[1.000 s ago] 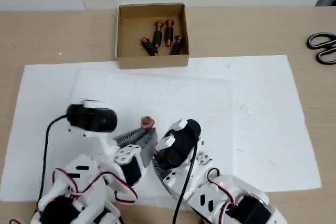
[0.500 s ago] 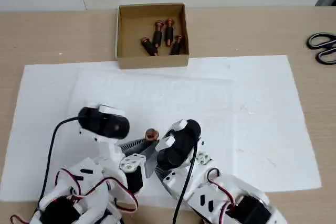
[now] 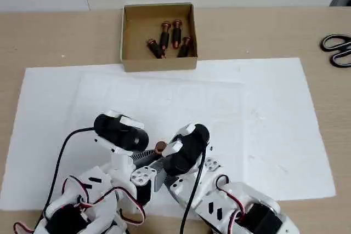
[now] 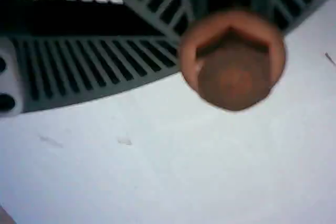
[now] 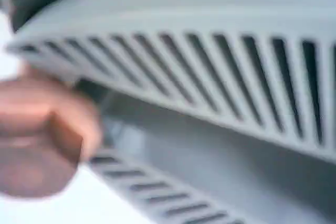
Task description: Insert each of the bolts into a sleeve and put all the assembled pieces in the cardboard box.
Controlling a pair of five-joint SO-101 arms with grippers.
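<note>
Since the copper-coloured hexagonal-headed metal bolt sits over the white paper sheet, crowded by both arms' dark ribbed plastic fingers, and I cannot tell which pair is pinching it, neither should let go until the other's hold looks sure. The piece should then travel level to the brown cardboard box, well apart.

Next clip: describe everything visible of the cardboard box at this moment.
The cardboard box is a square, open-topped tray of plain brown card with low upright walls. It sits flat on the wooden table at the far side, its near wall meeting the far edge of the white paper sheet. Four assembled pieces, dark sleeves with copper-coloured bolt heads, lie loosely on its floor, toward its right half.
</note>
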